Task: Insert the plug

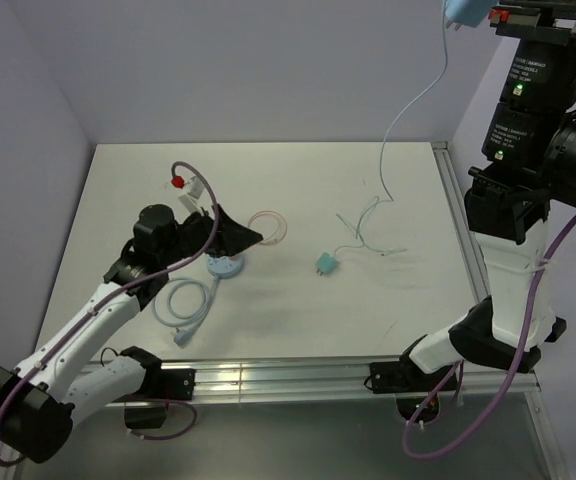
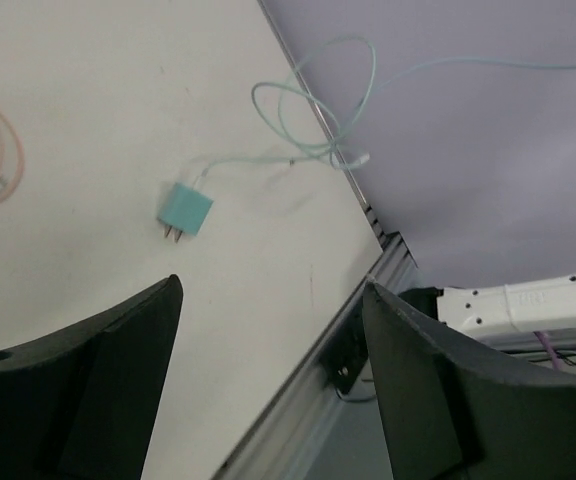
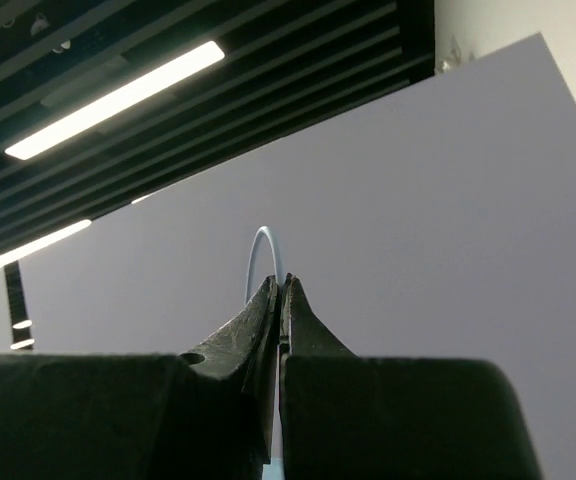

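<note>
**Pinching a cable aloft, the other hand standing open**

The right hand (image 3: 280,285) is lifted high above the far right corner of the white worktop (image 1: 268,170). Its two black fingers are pressed together on a thin pale-blue cable (image 3: 265,230), which arcs up just past the fingertips. From that grip the cable hangs down in the top view, reaches the worktop and lies there in a loose tangle. It ends at a small teal two-pronged plug (image 2: 185,210).

The plug lies flat on the worktop right of centre, with its metal prongs pointing towards the near edge. It is well apart from both hands and nothing touches it but its own cable.

The left hand (image 2: 273,290) is spread wide, with bare worktop and metal rail showing between its black fingers. It holds nothing. It is well above the left half of the worktop, pointing towards the plug.

Just below it in the top view lies a round pale-blue disc-shaped piece (image 1: 224,266). A coiled pale-blue cord (image 1: 161,303) lies beside that, nearer the arm bases. The hand does not touch the disc.

A thin pink loop of wire (image 2: 16,150) lies between the left hand and the plug. A silver metal rail (image 1: 268,378) runs along the near edge.
</note>
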